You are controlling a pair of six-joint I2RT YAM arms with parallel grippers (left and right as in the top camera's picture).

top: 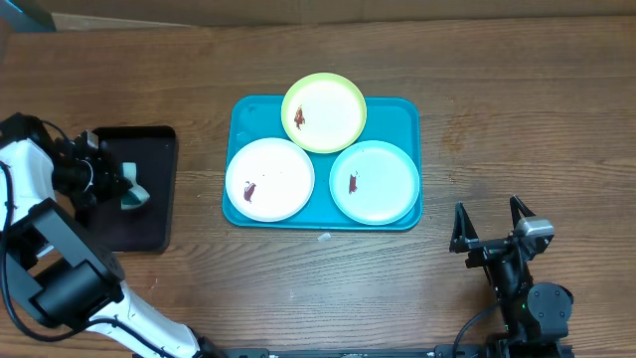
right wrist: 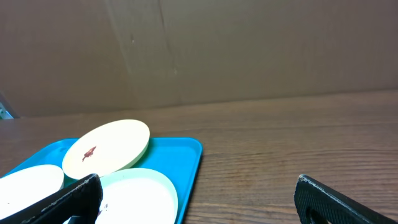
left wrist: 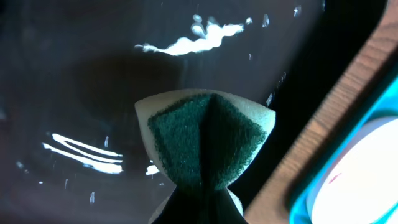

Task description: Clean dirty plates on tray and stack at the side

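Observation:
Three plates lie on the teal-blue tray (top: 402, 117): a yellow-green rimmed plate (top: 324, 111) at the back, a white plate (top: 269, 178) front left, a light teal plate (top: 374, 182) front right. Each has a reddish-brown smear. My left gripper (top: 127, 189) is over the black tray (top: 149, 234), shut on a folded green and white sponge (left wrist: 205, 137). My right gripper (top: 491, 227) is open and empty above the table, right of the tray. In the right wrist view the yellow-green plate (right wrist: 109, 146), teal plate (right wrist: 140, 196) and tray (right wrist: 183, 155) show.
The small black tray (left wrist: 74, 81) is wet, with shiny streaks. A small white scrap (top: 324, 237) lies on the wooden table just in front of the blue tray. A brown cardboard wall (right wrist: 199, 50) stands behind the table.

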